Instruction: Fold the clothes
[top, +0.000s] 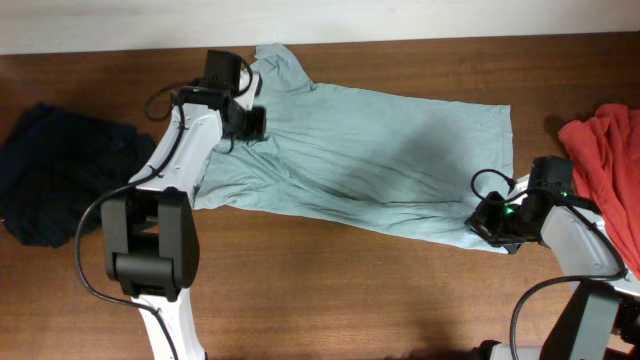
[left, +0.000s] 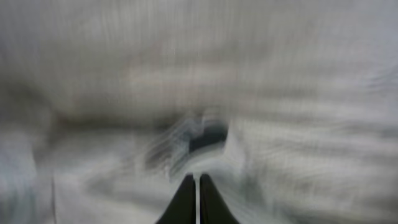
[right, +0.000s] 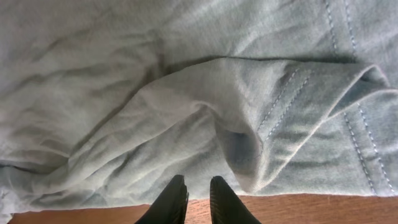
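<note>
Since the grey-blue T-shirt lies spread across frame centre, soft, light and floppy, pinch it at hem corners and shoulders. Left gripper fingers together, upper-left sleeve; right gripper barely apart at lower-right hem, grip unclear.

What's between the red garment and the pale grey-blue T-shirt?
Overhead view: a strip of bare brown wooden table separates the crumpled red garment from the pale grey-blue T-shirt; lower down, the right arm's black wrist sits in that gap.
</note>
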